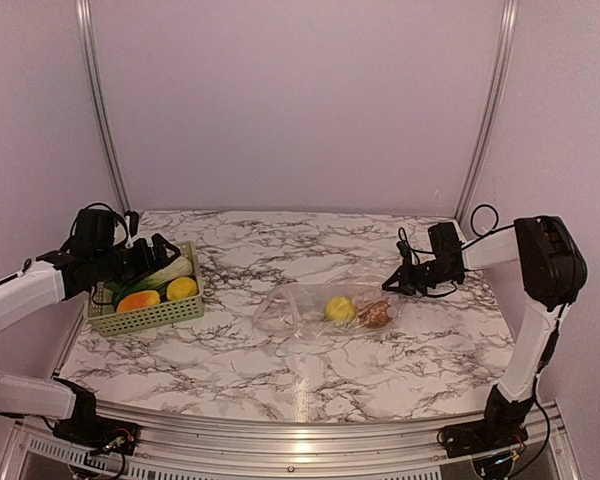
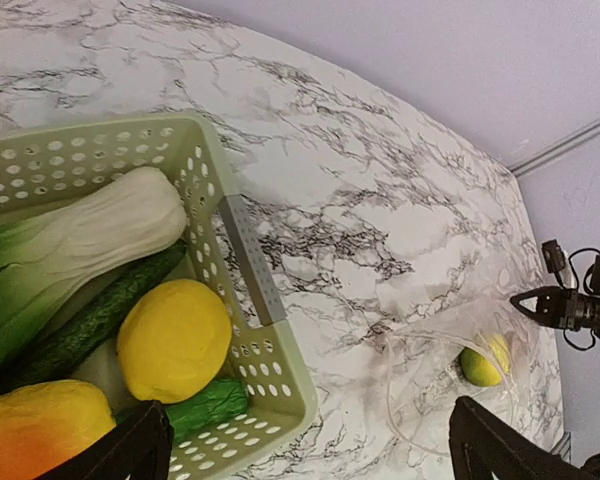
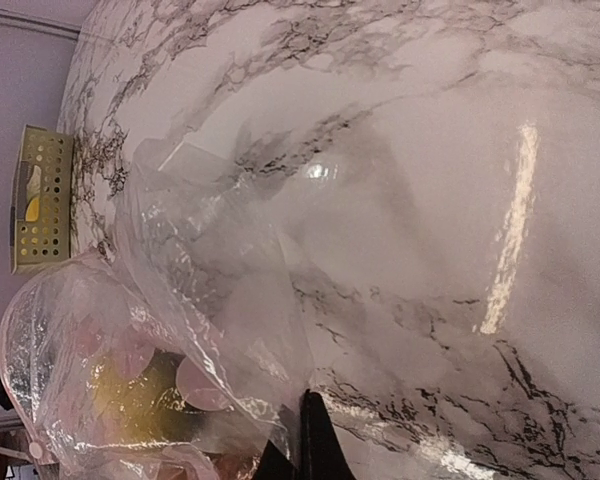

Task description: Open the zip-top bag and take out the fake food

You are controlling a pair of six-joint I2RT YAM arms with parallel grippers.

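The right jaws pinch shut on the zip-top bag's edge, with bare counter beyond them. The left jaws gape wide and empty above the basket's rim.

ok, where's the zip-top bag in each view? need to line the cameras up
Top external: zip-top bag lies mid-table, between the two arms.
Left wrist: bag at lower right, beyond the basket's corner.
Right wrist: bag fills the lower left, close to the camera.
Shared landmark: pale green basket, left side of the table from above, filling the left half in the left wrist view, small at the left edge in the right wrist view.
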